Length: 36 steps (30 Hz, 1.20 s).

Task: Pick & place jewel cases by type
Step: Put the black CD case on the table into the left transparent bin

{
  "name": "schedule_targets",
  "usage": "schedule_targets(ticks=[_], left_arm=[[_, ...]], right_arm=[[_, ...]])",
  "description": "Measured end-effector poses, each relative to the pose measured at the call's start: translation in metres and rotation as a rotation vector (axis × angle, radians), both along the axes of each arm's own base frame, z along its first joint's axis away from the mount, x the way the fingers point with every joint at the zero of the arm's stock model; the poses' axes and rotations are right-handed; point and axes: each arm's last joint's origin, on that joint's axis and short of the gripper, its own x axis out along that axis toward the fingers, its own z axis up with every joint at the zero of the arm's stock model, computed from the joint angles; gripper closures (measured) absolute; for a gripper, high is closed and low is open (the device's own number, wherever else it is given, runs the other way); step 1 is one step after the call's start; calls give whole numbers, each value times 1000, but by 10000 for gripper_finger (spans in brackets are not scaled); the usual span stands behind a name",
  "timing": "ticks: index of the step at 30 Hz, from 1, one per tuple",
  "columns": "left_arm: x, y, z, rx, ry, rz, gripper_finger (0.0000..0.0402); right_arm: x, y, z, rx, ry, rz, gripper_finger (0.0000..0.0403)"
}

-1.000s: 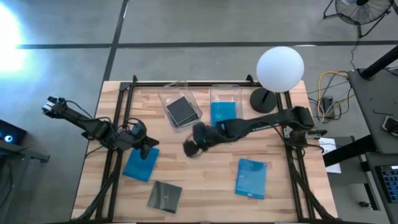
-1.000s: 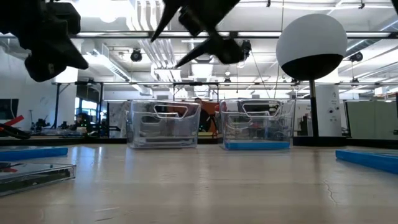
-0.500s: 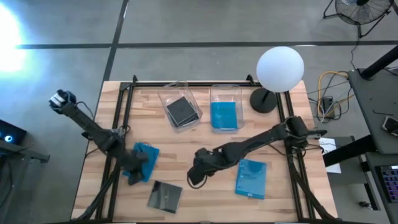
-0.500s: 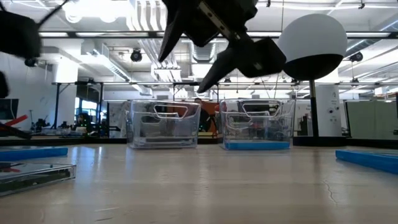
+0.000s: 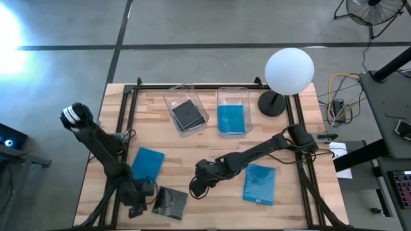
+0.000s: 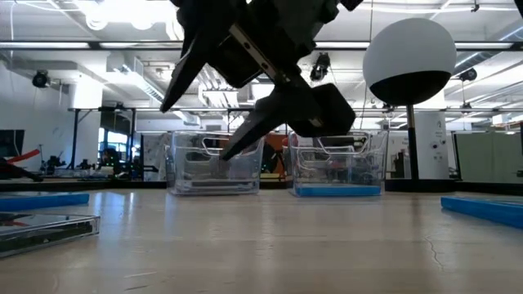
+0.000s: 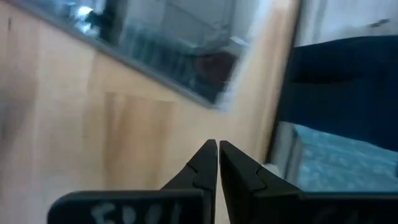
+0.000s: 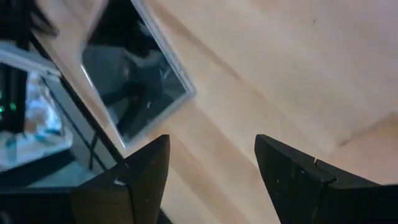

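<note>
The right tool [image 5: 194, 188] hung over the front middle of the desk [image 5: 212, 154] with its fingers spread wide and nothing between them. The dark jewel case [image 5: 171, 202] lay just beside it, toward the left front corner, and it showed beyond the left finger in the right wrist view [image 8: 134, 93]. The case sat flat and slightly turned, one corner toward that tool. The left tool [image 5: 142, 200], pinched shut and empty, was at the same case's other edge, so both arms were near it (I judged the open one better placed to take it). A short reach leftward and down looked enough.

One blue jewel case [image 5: 147, 166] lay flat behind the left tool, and another blue case [image 5: 259, 183] lay to the right of the right tool, long side running front to back. At the back stood two clear bins: the left bin [image 5: 172, 97] held a dark case [image 5: 188, 113], the right bin [image 5: 232, 94] a blue one [image 5: 230, 119]
</note>
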Motion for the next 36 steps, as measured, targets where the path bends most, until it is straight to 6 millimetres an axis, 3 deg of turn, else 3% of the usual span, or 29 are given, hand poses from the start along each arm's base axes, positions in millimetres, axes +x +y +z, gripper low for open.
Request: schedule_targets(ticks=[6,11,18,22,28,32,36], left_arm=[[14,-13,-21,34,12,3,401],[37,-11,-24,12,-137,58,401],[87,34,-27,112,-292,216,401],[106,65,-25,132,-285,305,401],[91,61,-8,104,-259,252,401],[81,57,1,143,-281,281,401],[84,63,10,197,-350,347,401]], right_arm=[[-1,15,-9,74,19,86,173],[-5,26,-10,98,34,95,175],[-11,37,-11,113,61,69,174],[-19,38,-16,3,117,-88,176],[-40,47,-5,-64,178,-274,179],[-53,63,-10,-53,233,-362,179],[-64,74,-17,-55,177,-578,179]])
